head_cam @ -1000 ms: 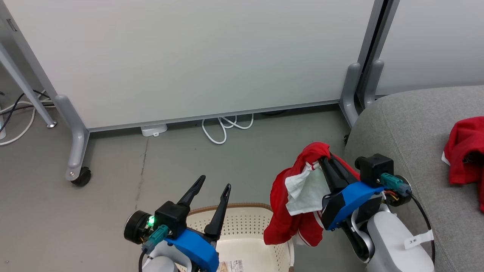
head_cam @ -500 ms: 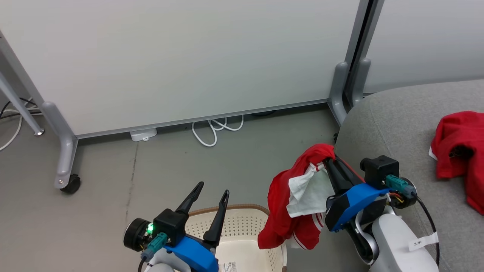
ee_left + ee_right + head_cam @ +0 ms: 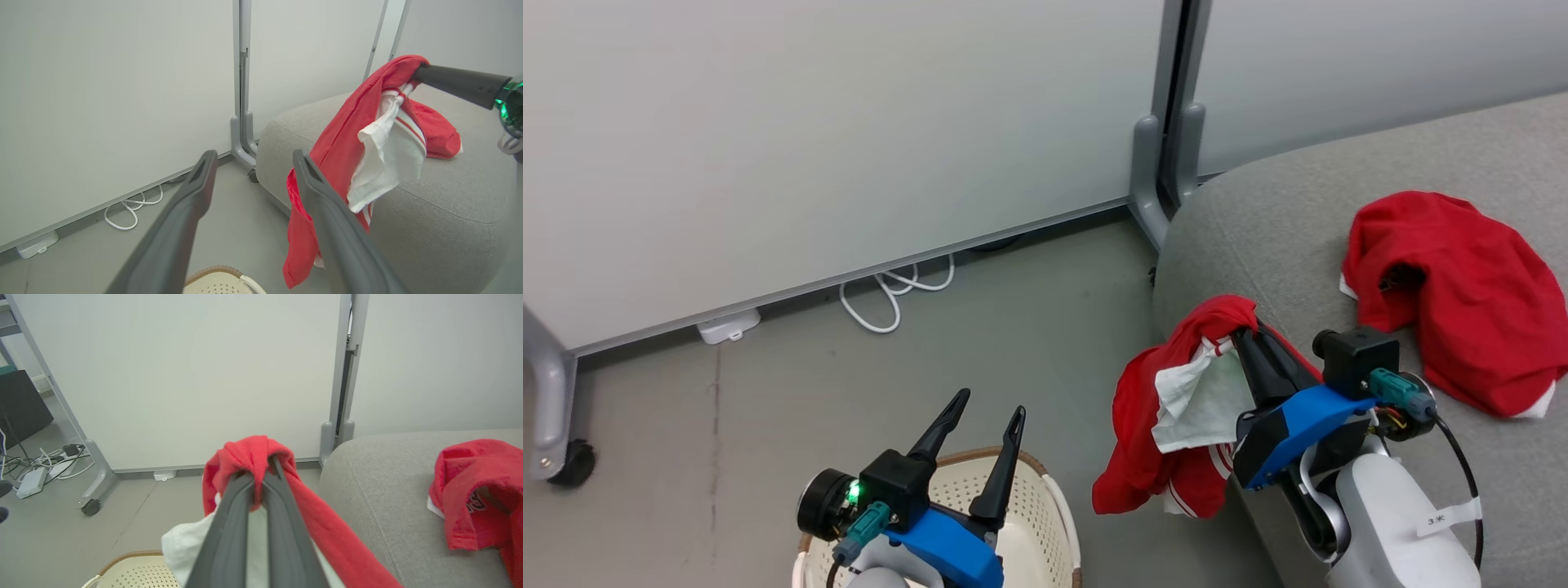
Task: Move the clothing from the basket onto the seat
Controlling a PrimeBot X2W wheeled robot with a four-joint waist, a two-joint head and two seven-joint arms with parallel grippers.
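Left gripper [image 3: 991,402] sits low on the robot's left, its two dark fingers spread wide, pointing up and forward, nothing between them. Right gripper [image 3: 1248,333] is higher, on the robot's right, fingers pressed together and angled up-left, tips pinching the clothing [image 3: 1137,425], which hangs off them. The pale right forearm [image 3: 1380,523] rises from below.
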